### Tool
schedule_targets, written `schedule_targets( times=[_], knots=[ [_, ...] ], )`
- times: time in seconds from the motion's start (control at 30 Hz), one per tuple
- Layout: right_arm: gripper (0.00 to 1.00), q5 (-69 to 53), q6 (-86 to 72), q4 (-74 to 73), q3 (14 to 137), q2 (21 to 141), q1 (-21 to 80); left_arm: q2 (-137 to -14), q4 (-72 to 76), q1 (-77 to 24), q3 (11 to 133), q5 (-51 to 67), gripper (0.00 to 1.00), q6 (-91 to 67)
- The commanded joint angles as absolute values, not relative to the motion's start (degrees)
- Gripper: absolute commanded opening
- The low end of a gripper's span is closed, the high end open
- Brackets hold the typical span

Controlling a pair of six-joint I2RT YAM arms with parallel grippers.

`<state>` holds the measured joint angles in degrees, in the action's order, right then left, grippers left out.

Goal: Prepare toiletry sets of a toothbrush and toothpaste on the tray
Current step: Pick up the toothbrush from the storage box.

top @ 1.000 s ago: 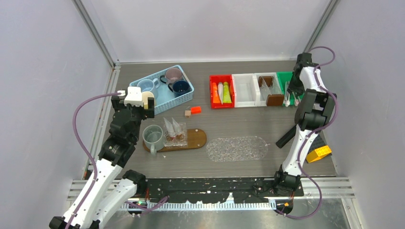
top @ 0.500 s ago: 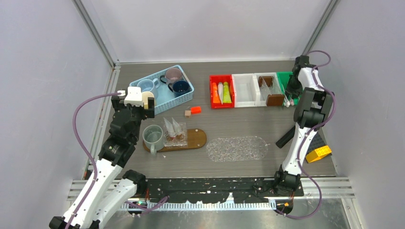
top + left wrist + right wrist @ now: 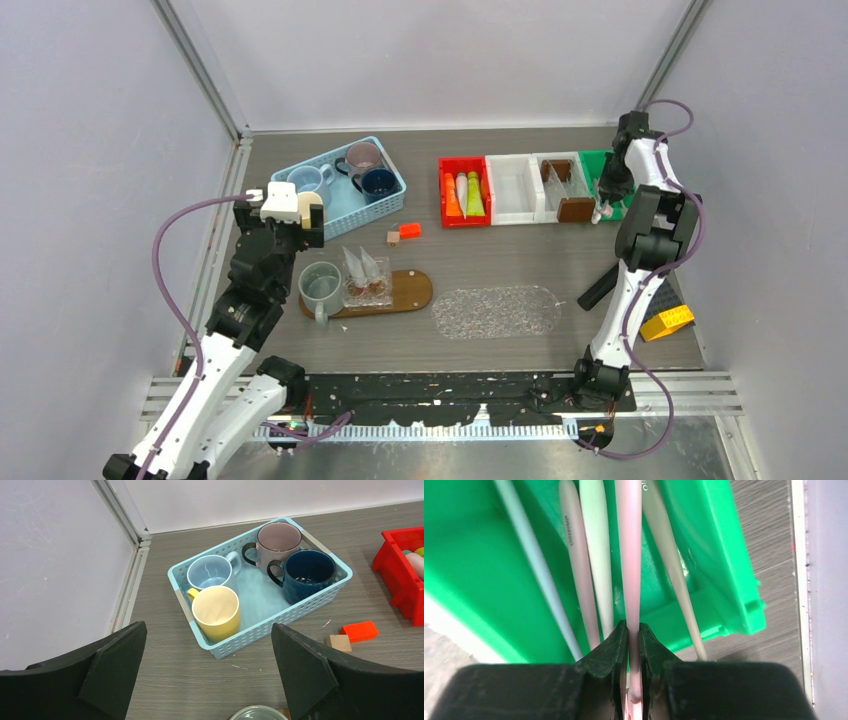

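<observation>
My right gripper (image 3: 603,205) (image 3: 633,627) is shut on a pink toothbrush (image 3: 628,555) and holds it over the green bin (image 3: 592,165) (image 3: 474,580), where several other toothbrushes lie. Toothpaste tubes (image 3: 463,195) lie in the red bin. A grey-green mug (image 3: 321,283) (image 3: 257,713) stands on the wooden tray (image 3: 410,290) beside clear packets (image 3: 365,275). My left gripper (image 3: 285,238) (image 3: 208,626) is open and empty above the table, between the tray and the blue basket (image 3: 390,200) (image 3: 250,640). The basket holds light blue (image 3: 210,572), cream-yellow (image 3: 216,607), mauve (image 3: 277,537) and navy (image 3: 305,570) mugs.
A white bin (image 3: 515,188) and a bin with a brown block (image 3: 572,208) stand between the red and green bins. A clear oval mat (image 3: 497,311) lies right of the tray. A red block (image 3: 409,231) and a tan block (image 3: 392,237) lie near the basket. A yellow object (image 3: 667,322) sits front right.
My right gripper has shifted a little to the left at the green bin's near end with the pink toothbrush in it. The left arm has not moved.
</observation>
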<state>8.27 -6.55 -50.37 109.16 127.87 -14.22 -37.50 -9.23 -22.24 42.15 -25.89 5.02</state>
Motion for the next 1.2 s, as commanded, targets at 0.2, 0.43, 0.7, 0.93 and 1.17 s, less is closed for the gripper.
schedule_targets(
  times=[0.2, 0.43, 0.7, 0.93, 1.17],
  knots=[
    [0.04, 6.36, -8.49, -50.92, 110.01, 116.39, -14.22, -36.4, -5.6, -22.5, 41.92, -25.66, 1.0, 5.53],
    [0.01, 5.23, -11.52, -51.12, 109.42, 109.74, -11.72, -36.61, -5.62, -22.5, 41.92, -25.58, 1.0, 5.38],
    [0.01, 1.74, -16.33, -52.81, 107.34, 101.46, -2.69, -37.32, -6.23, -22.5, 42.67, -23.24, 1.0, 3.83],
    [0.01, 1.42, -16.96, -50.62, 103.62, 94.83, 13.47, -41.34, -11.15, -22.59, 48.8, -15.25, 1.0, -3.04],
    [0.01, -7.02, -20.93, -41.55, 93.41, 86.13, 21.59, -46.74, -18.24, -22.59, 58.42, -7.14, 1.0, -12.76]
  ],
)
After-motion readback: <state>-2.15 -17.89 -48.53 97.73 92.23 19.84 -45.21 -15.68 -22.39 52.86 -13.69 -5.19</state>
